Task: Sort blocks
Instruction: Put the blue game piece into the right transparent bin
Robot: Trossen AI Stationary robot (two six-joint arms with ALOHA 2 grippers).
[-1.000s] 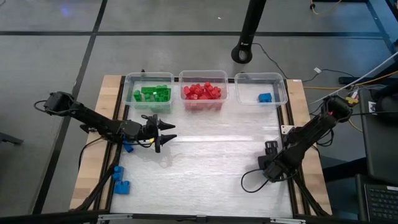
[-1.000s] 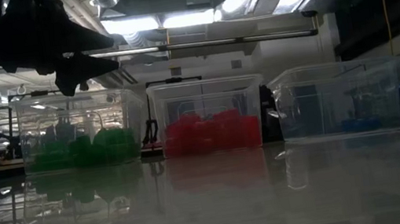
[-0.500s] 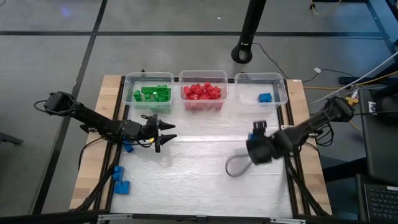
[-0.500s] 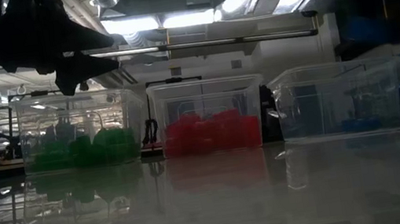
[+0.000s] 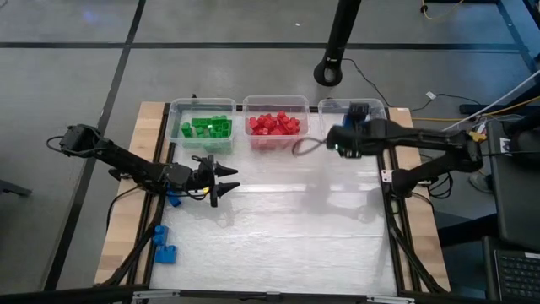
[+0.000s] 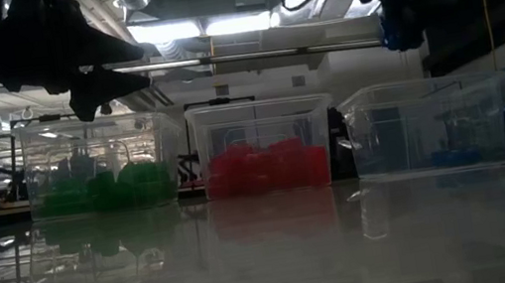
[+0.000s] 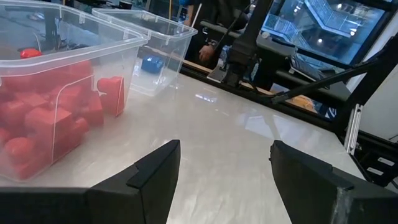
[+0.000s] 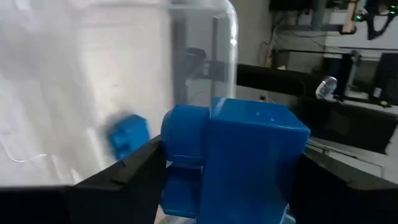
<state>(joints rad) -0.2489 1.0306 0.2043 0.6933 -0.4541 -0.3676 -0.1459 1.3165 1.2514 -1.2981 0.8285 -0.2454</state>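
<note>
My left gripper (image 5: 221,179) hangs open and empty, loose blue blocks (image 5: 165,249) behind it. My right gripper (image 8: 227,186) clamps a glossy blue studded plastic brick (image 8: 239,158) over the clear rectangular bin (image 5: 354,121), another blue brick (image 8: 127,135) below.

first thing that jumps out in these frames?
The right gripper, shut on a blue block, is raised over the rightmost clear bin, where another blue one lies. Next, the green blocks and red blocks, each filling its own bin along the table's far edge.
</note>
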